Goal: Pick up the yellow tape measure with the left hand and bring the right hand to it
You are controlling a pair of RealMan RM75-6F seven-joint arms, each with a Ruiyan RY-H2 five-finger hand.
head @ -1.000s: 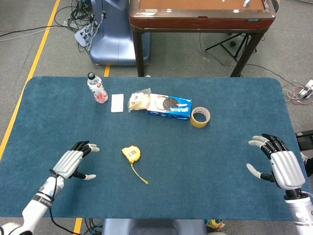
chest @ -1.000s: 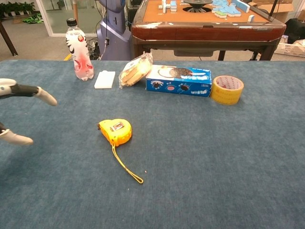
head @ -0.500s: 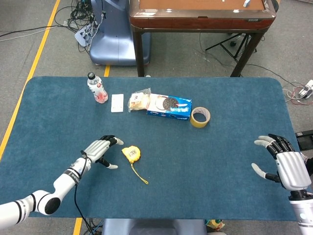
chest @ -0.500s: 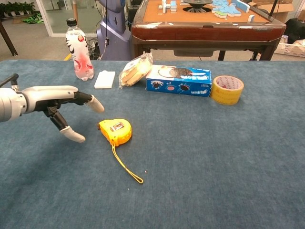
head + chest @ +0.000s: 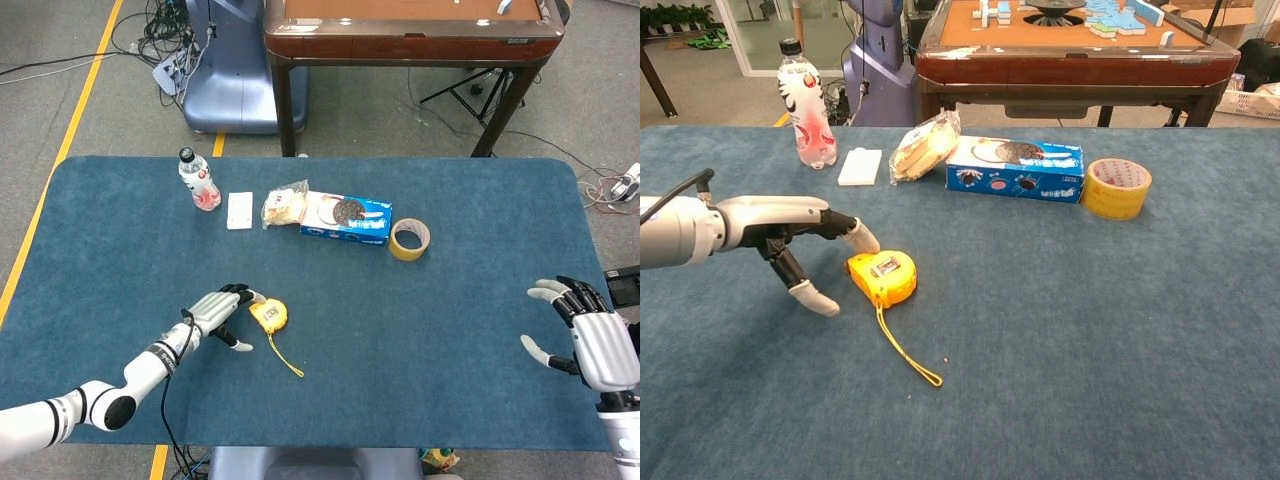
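The left hand (image 5: 790,228) is seen spread and grasping nothing, its fingers (image 5: 862,237) reaching just beside the left edge of the yellow tape measure (image 5: 882,276), with the thumb lowered toward the table (image 5: 1120,350) close to the same edge; whether any fingertip touches the case cannot be told. The tape measure lies flat on the blue table, and its yellow strap (image 5: 908,352) is trailed away from the case toward the table's near edge. The right hand (image 5: 598,340) is held far from the tape measure, out by the table's right edge, fingers apart and gripping nothing. Well beyond the tape measure, along the far side of the table, a row is laid out: a bottle (image 5: 806,106), a white card (image 5: 860,166), a wrapped snack (image 5: 923,146), a blue biscuit box (image 5: 1016,169) and a roll of yellow tape (image 5: 1116,187).
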